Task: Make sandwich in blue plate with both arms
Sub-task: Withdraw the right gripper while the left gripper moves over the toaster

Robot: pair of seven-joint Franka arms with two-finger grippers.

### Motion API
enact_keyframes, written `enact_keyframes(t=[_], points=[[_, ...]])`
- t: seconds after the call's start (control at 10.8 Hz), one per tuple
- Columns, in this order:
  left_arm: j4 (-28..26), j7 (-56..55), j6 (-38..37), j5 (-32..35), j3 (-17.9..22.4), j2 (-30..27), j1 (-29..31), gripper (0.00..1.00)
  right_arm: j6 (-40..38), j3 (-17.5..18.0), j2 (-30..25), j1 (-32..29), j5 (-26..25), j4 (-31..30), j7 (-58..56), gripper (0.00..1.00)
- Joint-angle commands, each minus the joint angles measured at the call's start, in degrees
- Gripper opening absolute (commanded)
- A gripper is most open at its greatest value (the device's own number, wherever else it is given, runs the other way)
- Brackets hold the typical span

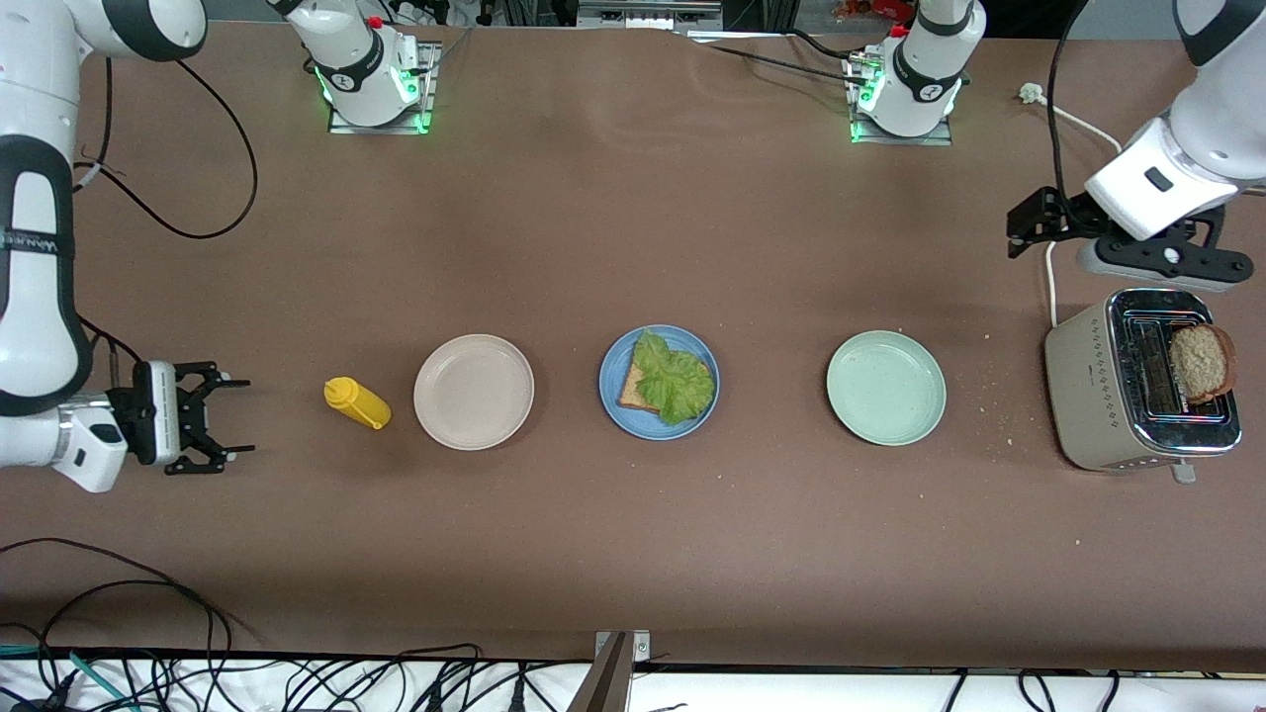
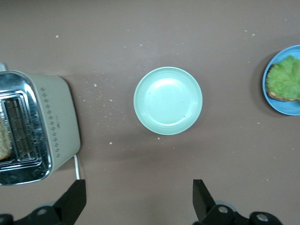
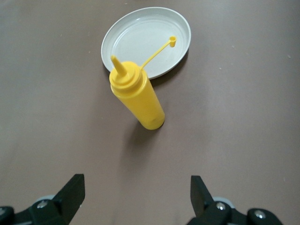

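From the front view I see the brown counter (image 1: 633,227) with three plates in a row. The round sky-blue plate (image 1: 659,382) sits in the middle, carrying one slice of brown wholemeal bread (image 1: 629,392) with a ruffled green lettuce leaf (image 1: 673,380) lying on it. The round beige plate (image 1: 474,392) is beside it toward the right arm's end, and the round pale green plate (image 1: 886,388) toward the left arm's end. A yellow plastic squeeze bottle (image 1: 357,402) stands just beside the beige plate. A beige and chrome toaster (image 1: 1137,394) sits at the left arm's end, with a second slice of brown bread (image 1: 1202,362) standing up out of a slot. The right tool (image 1: 220,419) hangs low near the yellow bottle, its fingers spread wide and holding nothing. The left tool (image 1: 1019,225) hangs over the counter above the toaster; I read it as fully open and empty.

In the left wrist view, I look straight down on the pale green plate (image 2: 168,101), with the toaster (image 2: 35,126) to one side and the blue plate (image 2: 284,79) with its lettuce (image 2: 286,77) at the edge. The left tool's fingers (image 2: 75,199) stand wide apart with nothing between them.

In the right wrist view, the yellow bottle (image 3: 137,93) stands upright, cap off and dangling on its strap, touching the rim of the beige plate (image 3: 146,41). The right tool's fingers (image 3: 72,192) are wide open and empty.
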Motion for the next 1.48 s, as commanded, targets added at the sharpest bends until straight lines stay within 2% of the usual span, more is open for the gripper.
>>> enact_keyframes(t=[0.0, 0.37, 0.56, 0.83, 1.21, 1.3, 1.39], points=[[6.13, 1.58, -0.84, 1.56, 0.21, 5.70, 5.30, 1.00, 0.01, -0.47, -11.97, 1.92, -2.98, -9.31, 16.77, 1.00], [10.96, 11.49, -0.49, 1.21, 0.21, 15.36, 15.13, 1.00, 0.18, -0.38, -19.54, 3.77, -5.35, -13.89, 34.71, 1.00], [13.08, 13.36, 0.21, 1.30, 0.30, 20.03, 18.05, 1.00, 0.01, -0.81, -23.85, 4.56, -5.45, -16.53, 48.57, 1.00], [13.00, 18.52, 6.53, 1.56, 0.30, 23.99, 23.15, 1.00, -0.35, -2.92, -29.13, 9.12, -7.82, -18.82, 62.41, 1.00], [12.91, 24.96, 13.39, 1.47, 0.30, 28.38, 30.18, 1.00, 0.18, -3.37, -35.89, 13.87, -11.24, -23.21, 82.16, 1.00], [12.91, 24.35, 13.40, 0.78, 0.30, 29.18, 30.89, 0.92, 0.27, -3.54, -37.47, 15.27, -11.68, -24.79, 85.44, 1.00], [12.65, 24.17, 13.40, 0.77, 0.30, 29.28, 30.81, 0.91, 0.27, -5.54, -39.14, 17.12, -12.12, -26.28, 86.86, 1.00]])
